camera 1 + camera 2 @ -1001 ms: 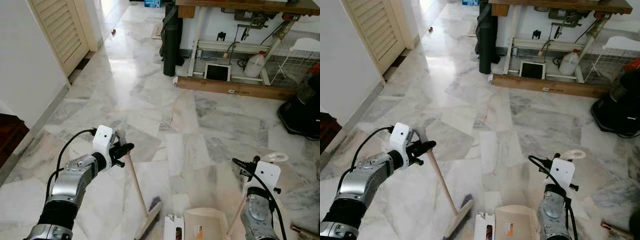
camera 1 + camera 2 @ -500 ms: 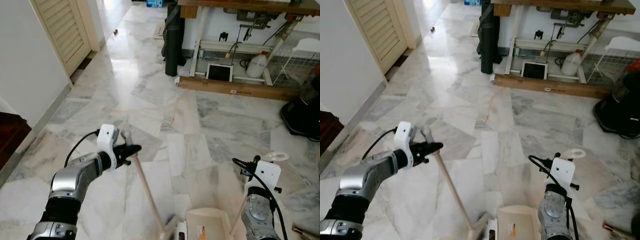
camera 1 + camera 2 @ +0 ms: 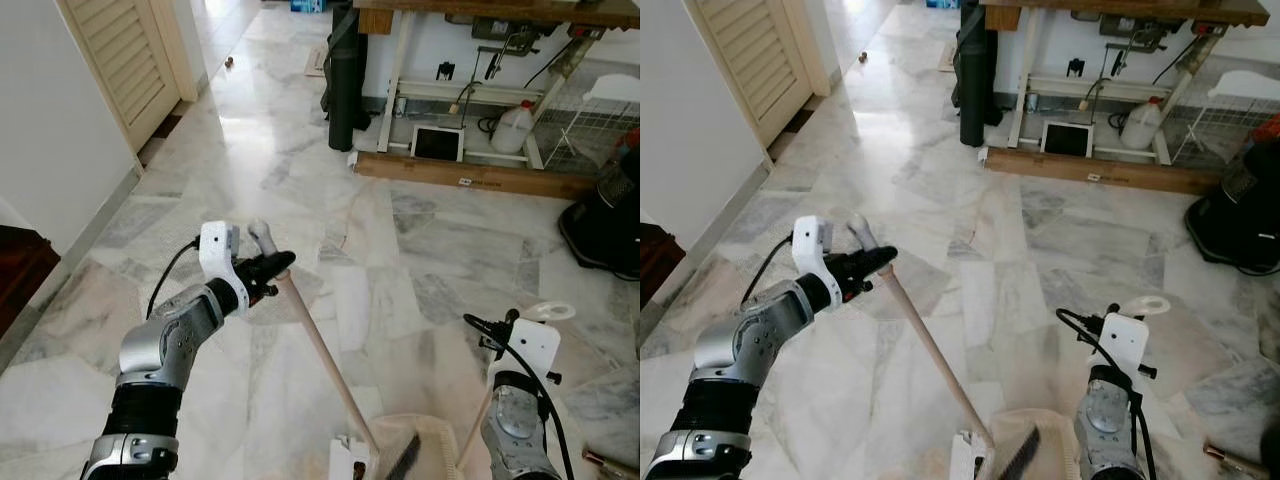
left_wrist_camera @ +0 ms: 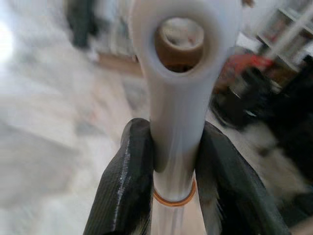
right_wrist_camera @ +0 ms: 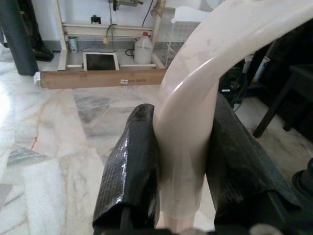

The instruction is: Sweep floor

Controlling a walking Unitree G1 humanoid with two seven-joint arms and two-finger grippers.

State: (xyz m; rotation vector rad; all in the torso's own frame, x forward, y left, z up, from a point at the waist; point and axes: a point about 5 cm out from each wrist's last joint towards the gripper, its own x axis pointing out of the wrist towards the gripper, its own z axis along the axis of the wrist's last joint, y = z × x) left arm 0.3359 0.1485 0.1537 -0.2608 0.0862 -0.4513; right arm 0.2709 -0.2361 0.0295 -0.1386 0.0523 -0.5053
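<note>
Left eye view: broom head met the dustpan on the marble floor.

The left gripper was out over the floor, its fingers clamped tight on the top of the broom's handle, just below the white hanging loop! The wooden handle slanted down toward the robot's right, and the dark bristles sat right at the mouth of the cream dustpan at the bottom edge. The right gripper was low on the right, its fingers squeezed around the pale dustpan handle, which rose upright. Far ahead stood a wooden table with a white jug beneath it.
</note>
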